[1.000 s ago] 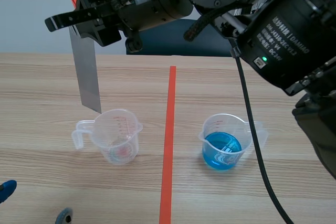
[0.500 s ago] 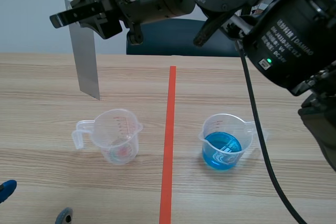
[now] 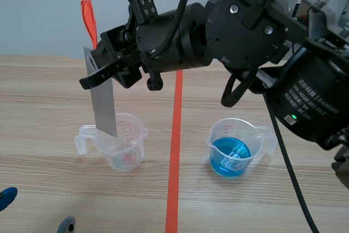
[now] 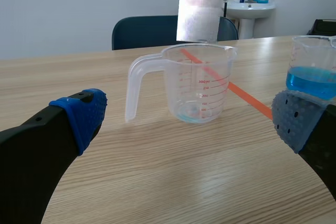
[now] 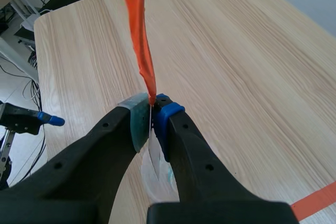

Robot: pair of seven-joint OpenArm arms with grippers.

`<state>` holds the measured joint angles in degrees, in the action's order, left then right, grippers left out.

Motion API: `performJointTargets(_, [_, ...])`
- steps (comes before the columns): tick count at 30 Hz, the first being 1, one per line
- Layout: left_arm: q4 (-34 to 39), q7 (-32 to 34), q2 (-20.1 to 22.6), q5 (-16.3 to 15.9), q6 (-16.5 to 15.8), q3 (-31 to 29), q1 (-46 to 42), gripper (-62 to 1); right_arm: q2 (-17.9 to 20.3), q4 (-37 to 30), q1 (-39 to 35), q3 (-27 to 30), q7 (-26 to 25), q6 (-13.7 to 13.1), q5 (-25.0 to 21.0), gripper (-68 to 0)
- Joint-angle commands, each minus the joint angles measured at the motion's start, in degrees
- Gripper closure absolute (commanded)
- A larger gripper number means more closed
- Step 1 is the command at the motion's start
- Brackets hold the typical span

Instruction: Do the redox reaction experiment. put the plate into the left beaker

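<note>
Broadly, the wooden table (image 3: 43,85) fills the lower two thirds of the scene view. The right arm (image 3: 240,31) crosses the top of the frame from the right edge to the upper left, its base cut off at the right edge.

The right gripper (image 3: 101,75) sits at the upper left. It is clamped narrow on the upper part of the plate (image 3: 103,107), a grey metal strip hanging upright. In the right wrist view the pads of this gripper (image 5: 152,111) pinch the plate (image 5: 155,153), which shows only as a thin sliver below them. An orange ribbon (image 5: 142,40) rises from the plate's top edge.

The plate's lower corner overlaps the far rim of the left beaker (image 3: 124,143), a clear jug at lower left. From the left wrist view the plate (image 4: 198,9) ends right at the rim of this beaker (image 4: 197,85), and I cannot tell whether it has entered.

The right beaker (image 3: 234,145), at lower right of centre, holds blue liquid.

The left gripper (image 4: 184,119) is spread wide, holding nothing, with the left beaker ahead of it. In the scene view only its fingertips (image 3: 5,197) show at the bottom left corner.
</note>
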<state>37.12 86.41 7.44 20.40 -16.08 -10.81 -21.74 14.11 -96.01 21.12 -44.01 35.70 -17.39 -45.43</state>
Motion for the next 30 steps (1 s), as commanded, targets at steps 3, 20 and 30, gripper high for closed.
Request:
performJointTargets(3, [0.70, 2.62, 0.07, -0.42, 0.11, -0.20, -0.11, -62.3, 1.97, -1.05, -0.07, 0.07, -3.34, -0.17, 0.26, -0.6])
performJointTargets(20, [0.70, 2.62, 0.04, -0.42, 0.11, -0.20, 0.00, -62.3, 4.61, -0.87, -2.78, 0.07, -12.57, -0.26, 5.99, -0.6])
performJointTargets(30, [0.70, 2.62, 0.04, -0.42, 0.11, -0.20, 0.02, -62.3, 3.50, 4.00, -3.34, 0.04, -17.33, -0.26, 6.47, -0.6])
